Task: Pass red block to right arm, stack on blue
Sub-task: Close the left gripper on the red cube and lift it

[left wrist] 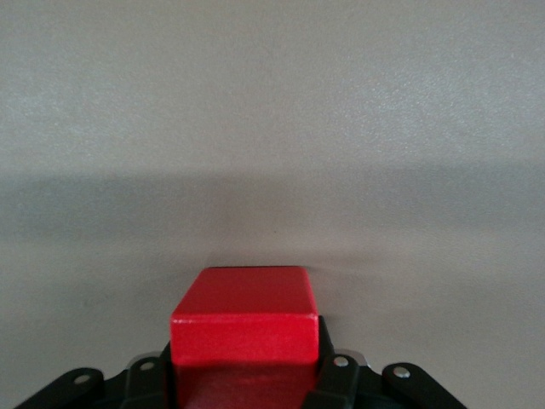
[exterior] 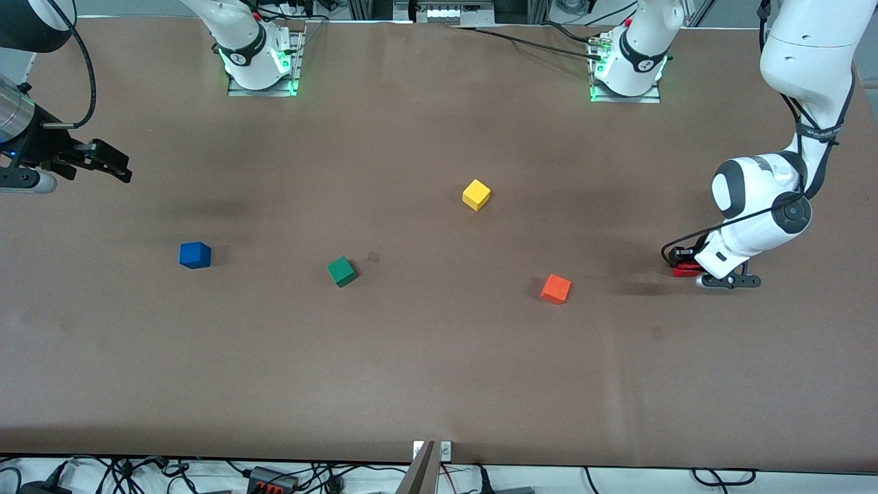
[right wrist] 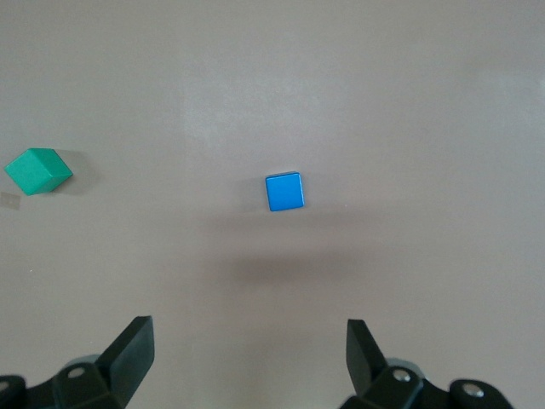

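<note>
The red block (exterior: 685, 270) sits low at the table surface at the left arm's end, between the fingers of my left gripper (exterior: 694, 269). In the left wrist view the red block (left wrist: 245, 324) fills the gap of the left gripper (left wrist: 247, 356), whose black fingers press both its sides. The blue cube (exterior: 195, 255) rests on the table toward the right arm's end and also shows in the right wrist view (right wrist: 284, 191). My right gripper (exterior: 113, 163) hangs open and empty in the air at that end of the table; its fingers stand wide apart in the right wrist view (right wrist: 249, 341).
A green cube (exterior: 341, 271) lies beside the blue one, toward the table's middle, and shows in the right wrist view (right wrist: 38, 170). A yellow cube (exterior: 476, 195) lies mid-table. An orange cube (exterior: 555, 289) lies nearer the front camera, near the left gripper.
</note>
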`<action>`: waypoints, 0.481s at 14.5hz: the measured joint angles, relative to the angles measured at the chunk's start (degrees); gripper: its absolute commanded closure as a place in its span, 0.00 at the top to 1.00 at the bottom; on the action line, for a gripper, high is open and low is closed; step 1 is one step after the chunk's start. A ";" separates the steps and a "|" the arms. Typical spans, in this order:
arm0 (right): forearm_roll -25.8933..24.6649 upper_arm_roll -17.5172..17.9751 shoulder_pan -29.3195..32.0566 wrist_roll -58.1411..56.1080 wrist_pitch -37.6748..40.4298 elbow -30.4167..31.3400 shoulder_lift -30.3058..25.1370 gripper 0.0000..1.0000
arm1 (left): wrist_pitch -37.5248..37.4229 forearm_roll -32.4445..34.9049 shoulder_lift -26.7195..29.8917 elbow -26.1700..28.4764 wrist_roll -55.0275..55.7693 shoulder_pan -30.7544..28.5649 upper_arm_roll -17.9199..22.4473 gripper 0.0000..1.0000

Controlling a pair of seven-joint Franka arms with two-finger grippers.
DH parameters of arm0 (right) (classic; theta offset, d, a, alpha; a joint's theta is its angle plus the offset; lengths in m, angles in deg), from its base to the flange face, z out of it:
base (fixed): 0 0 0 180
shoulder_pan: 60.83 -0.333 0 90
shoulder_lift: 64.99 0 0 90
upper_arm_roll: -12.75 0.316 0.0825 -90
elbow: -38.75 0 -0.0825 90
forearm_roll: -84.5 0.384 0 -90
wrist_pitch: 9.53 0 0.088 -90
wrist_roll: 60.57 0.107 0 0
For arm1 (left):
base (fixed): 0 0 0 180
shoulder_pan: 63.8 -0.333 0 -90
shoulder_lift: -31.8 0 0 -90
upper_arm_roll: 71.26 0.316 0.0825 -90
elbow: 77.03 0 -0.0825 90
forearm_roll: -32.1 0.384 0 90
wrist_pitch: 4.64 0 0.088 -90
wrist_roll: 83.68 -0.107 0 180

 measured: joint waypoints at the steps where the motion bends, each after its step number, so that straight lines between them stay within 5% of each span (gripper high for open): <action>1: 0.00 0.00 0.02 0.00 -0.11 -0.03 0.00 1.00 | -0.65 0.00 0.17 -0.45 -0.04 0.06 -0.08 0.15; 7: 0.00 -0.02 0.61 0.00 -0.68 -0.81 -0.01 1.00 | -23.65 0.01 4.23 -13.64 -4.68 0.40 -2.54 0.15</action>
